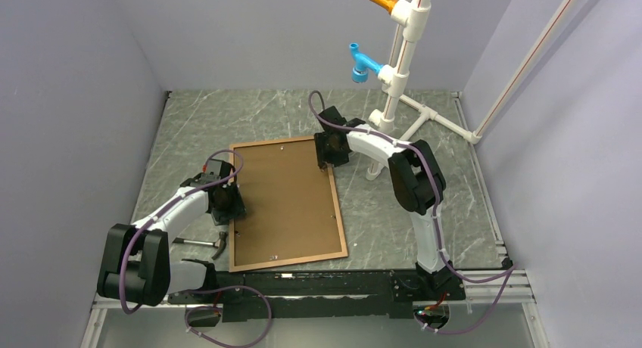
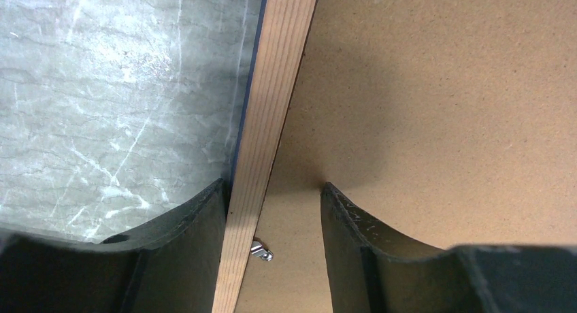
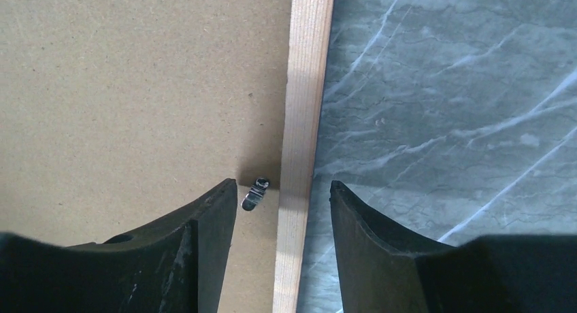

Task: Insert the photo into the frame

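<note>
The frame (image 1: 288, 262) lies flat on the marbled table, wood face up, with a brown backing board (image 1: 284, 200) filling it. The photo is hidden. My left gripper (image 1: 227, 200) is open astride the left rail (image 2: 272, 102); in the left wrist view (image 2: 273, 185) one finger is against the rail's outer side and the other rests over the board. My right gripper (image 1: 327, 155) is open astride the right rail (image 3: 306, 88) near the far corner, its fingers clear of the wood on both sides (image 3: 283, 183). A small metal turn clip (image 3: 255, 192) sits beside each rail.
A white pipe stand (image 1: 394, 98) with blue and orange fittings rises at the back right, close behind the right arm. A small metal tool (image 1: 203, 244) lies on the table by the left arm. Grey walls close in left, right and behind.
</note>
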